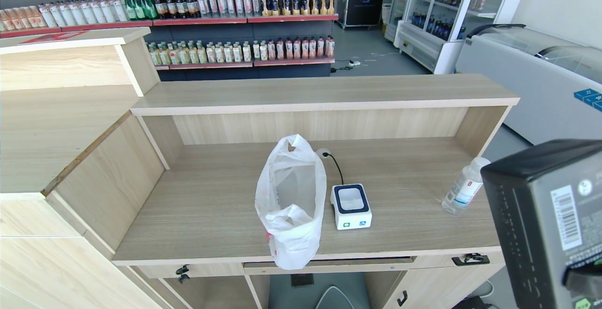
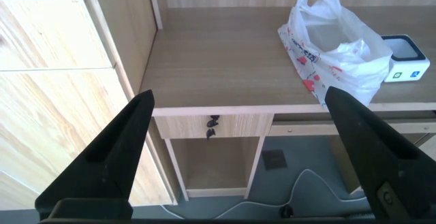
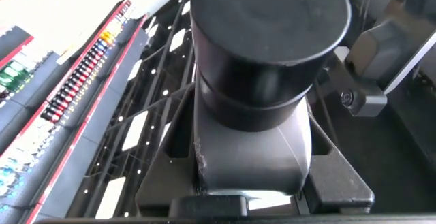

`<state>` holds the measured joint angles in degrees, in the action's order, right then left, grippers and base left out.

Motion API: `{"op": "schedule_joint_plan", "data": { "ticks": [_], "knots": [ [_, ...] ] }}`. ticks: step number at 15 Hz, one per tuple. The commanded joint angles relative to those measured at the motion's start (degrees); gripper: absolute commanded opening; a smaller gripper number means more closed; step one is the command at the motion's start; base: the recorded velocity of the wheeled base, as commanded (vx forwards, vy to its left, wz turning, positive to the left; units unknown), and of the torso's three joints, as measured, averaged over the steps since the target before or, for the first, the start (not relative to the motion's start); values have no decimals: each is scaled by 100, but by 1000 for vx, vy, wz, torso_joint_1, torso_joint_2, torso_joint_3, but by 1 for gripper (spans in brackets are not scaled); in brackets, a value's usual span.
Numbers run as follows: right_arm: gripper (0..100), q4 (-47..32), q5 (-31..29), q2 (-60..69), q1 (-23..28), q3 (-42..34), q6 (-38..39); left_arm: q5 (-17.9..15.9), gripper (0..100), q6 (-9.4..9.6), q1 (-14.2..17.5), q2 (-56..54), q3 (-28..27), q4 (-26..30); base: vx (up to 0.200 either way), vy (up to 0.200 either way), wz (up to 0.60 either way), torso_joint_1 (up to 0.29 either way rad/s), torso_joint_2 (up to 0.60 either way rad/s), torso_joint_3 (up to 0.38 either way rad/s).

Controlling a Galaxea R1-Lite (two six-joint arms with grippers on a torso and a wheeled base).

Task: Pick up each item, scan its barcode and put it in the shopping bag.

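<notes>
A white plastic shopping bag [image 1: 291, 201] stands open on the wooden counter [image 1: 197, 219], and it also shows in the left wrist view [image 2: 334, 47]. Right beside it sits a white scanner [image 1: 351, 205] with a dark window [image 2: 407, 57]. A clear bottle with a white cap [image 1: 463, 189] stands near the counter's right end. My right gripper [image 3: 252, 176] is shut on a black container with a black round cap [image 3: 266, 67]. It is held high at the lower right, its barcode label toward the head camera [image 1: 550, 224]. My left gripper [image 2: 240, 96] hangs open and empty below the counter's front edge, left of the bag.
A raised ledge [image 1: 324, 95] runs along the counter's back, with side walls at both ends. The scanner's black cable [image 1: 336, 165] runs back to a socket. Drawer handles [image 1: 470, 258] sit under the front edge. Drink shelves [image 1: 244, 19] and freezers [image 1: 531, 78] stand beyond.
</notes>
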<state>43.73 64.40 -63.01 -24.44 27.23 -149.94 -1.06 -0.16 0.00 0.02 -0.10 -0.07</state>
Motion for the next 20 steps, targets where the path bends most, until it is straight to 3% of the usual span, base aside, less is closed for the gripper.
{"op": "schedule_joint_plan", "data": {
  "ticks": [1, 4, 5, 7, 8, 9, 11, 12, 16, 20],
  "knots": [
    [0, -5, 2, 17, 1, 1, 0, 1, 100, -2, 0, -2, 1, -1, 0, 0, 0, 0, 0, 0],
    [0, -22, -7, 35, 10, 1, 44, 1, 100, -2, 0, -2, 1, -1, 0, 0, 0, 0, 0, 0],
    [0, -207, -59, -27, 115, 89, 519, 1, 100, -2, 0, -2, 1, -1, 0, 0, 0, 0, 0, 0],
    [0, -848, -956, -44, 1759, 159, 3639, 1, 100, -2, 0, -2, 1, -1, 0, 0, 0, 0, 0, 0],
    [0, -1077, -1817, 114, 2664, 151, 5116, 1, 100, -2, 0, -2, 1, -1, 0, 0, 0, 0, 0, 0],
    [0, -1235, -2582, 114, 3253, 89, 6381, 1, 100, -2, 0, -2, 1, -1, 0, 0, 0, 0, 0, 0],
    [0, -1244, -3434, -27, 3807, 115, 7910, 1, 100, -2, 0, -2, 1, -1, 0, 0, 0, 0, 0, 0],
    [0, -1217, -3452, -220, 4053, 133, 8447, 1, 100, -2, 0, -2, 1, -1, 0, 0, 0, 0, 0, 0],
    [0, -1033, -3417, -730, 4598, 36, 9422, 1, 100, -2, 0, -2, 1, -1, 0, 0, 0, 0, 0, 0],
    [0, -664, -2274, -818, 4703, -69, 9501, 1, 100, -2, 0, -2, 1, -1, 0, 0, 300, 0, 1, 1]
  ]
}}
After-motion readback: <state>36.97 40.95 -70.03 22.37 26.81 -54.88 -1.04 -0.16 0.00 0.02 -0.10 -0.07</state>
